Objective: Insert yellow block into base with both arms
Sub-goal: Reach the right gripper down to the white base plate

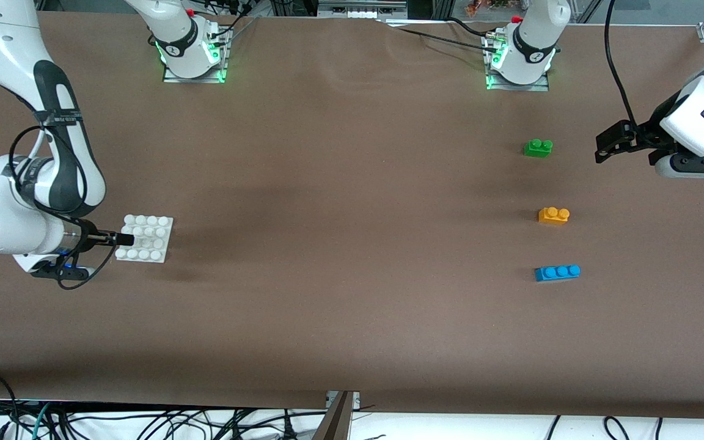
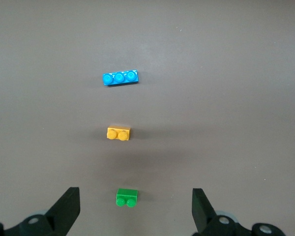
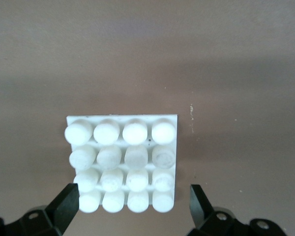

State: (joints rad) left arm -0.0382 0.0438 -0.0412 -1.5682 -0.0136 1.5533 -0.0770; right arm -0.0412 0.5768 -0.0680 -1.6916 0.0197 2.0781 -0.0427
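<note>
The yellow block (image 1: 553, 215) lies on the table toward the left arm's end, between a green brick (image 1: 538, 148) and a blue brick (image 1: 557, 272). It also shows in the left wrist view (image 2: 118, 133). My left gripper (image 1: 607, 145) is open and empty, up beside the green brick (image 2: 127, 197); in its own view (image 2: 134, 210) the jaws stand wide apart. The white base (image 1: 144, 238) lies toward the right arm's end. My right gripper (image 1: 118, 239) is open at the base's edge; in its own view (image 3: 132, 206) its fingers flank the base (image 3: 123, 147) without touching it.
The blue three-stud brick (image 2: 120, 77) is the nearest of the three bricks to the front camera, the green one the farthest. The arm bases (image 1: 190, 49) stand along the table's back edge. Cables hang below the front edge.
</note>
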